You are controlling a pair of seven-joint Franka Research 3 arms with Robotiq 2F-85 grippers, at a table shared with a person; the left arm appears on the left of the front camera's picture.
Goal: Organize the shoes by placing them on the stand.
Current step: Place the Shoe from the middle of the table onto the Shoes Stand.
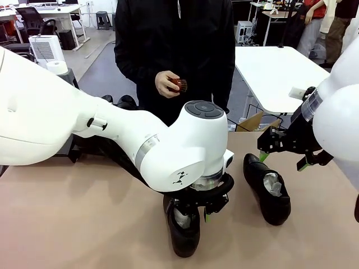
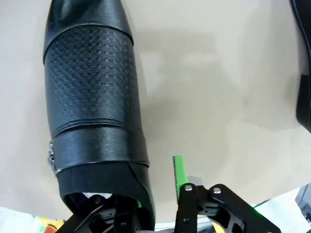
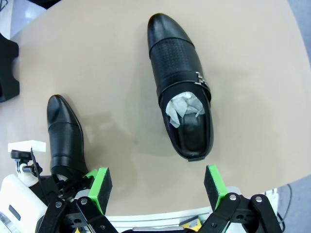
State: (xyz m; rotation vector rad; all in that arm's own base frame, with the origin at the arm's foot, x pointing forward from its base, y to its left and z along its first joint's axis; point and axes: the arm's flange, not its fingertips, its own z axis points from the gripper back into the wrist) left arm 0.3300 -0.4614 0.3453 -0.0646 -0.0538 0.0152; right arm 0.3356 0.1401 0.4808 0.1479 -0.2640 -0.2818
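**Step in hand:** pick-up of one shoe for the stand. All places below are given from the near shoe.

- **Near shoe**: glossy black with a textured upper. It lies flat on the table, heel toward the robot's edge.
- **Left gripper**: down over the heel end of the near shoe. The outer green pad stands just clear of the leather, and the other finger is down inside the shoe's opening. The jaws are drawn partway in, with no pinch made.
- **Second shoe**: on the table just to the right of the near shoe and a little farther out. It is stuffed with white paper.
- **Right gripper**: hovers above the second shoe, pads spread wide, nothing between them.
- **Stand**: probably the dark shape to the left of the near shoe and farther out, mostly covered by the left arm. You cannot make out its free slots.
- **Person**: across the table beyond the near shoe. One hand holds a small reddish item.

**Next move, as judged:** have the left jaws close firmly on the heel wall. Then lift straight up before you swing left toward the stand, keeping clear of the second shoe.
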